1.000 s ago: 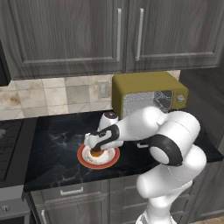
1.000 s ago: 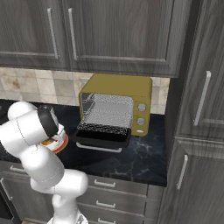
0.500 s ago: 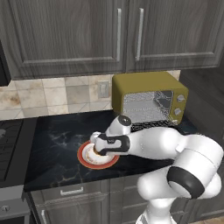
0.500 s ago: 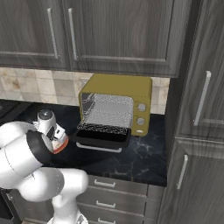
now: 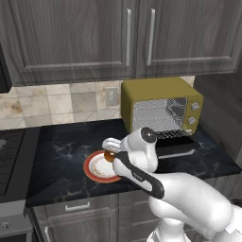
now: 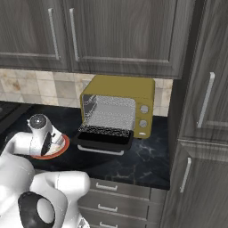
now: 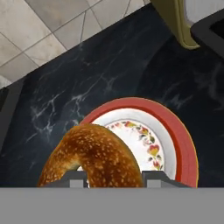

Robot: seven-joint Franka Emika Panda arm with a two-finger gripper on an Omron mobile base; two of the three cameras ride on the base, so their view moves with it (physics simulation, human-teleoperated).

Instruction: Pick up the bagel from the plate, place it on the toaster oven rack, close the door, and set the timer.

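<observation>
The golden-brown bagel (image 7: 94, 157) sits between my gripper's (image 7: 113, 178) fingertips, with the gripper shut on it. It hangs a little above the plate (image 7: 175, 144), a white plate with a red rim and a flowered ring. From the left base view the bagel (image 5: 109, 156) shows as a small brown spot at the gripper (image 5: 110, 151), over the plate's (image 5: 93, 171) right part. The toaster oven's door (image 5: 178, 144) lies open and flat in front of it, with the wire rack (image 5: 156, 117) inside the cavity.
The olive toaster oven (image 6: 119, 104) stands at the back of the black marble counter (image 6: 147, 160), its knobs (image 6: 144, 116) on the right face. A stove edge (image 5: 9, 156) lies to the left. Grey cabinets hang above, and a tall cabinet (image 6: 205, 116) closes the right side.
The bagel has come up off the plate in the gripper and shifted slightly toward the oven. The arm's elbow has swung low and to the right.
</observation>
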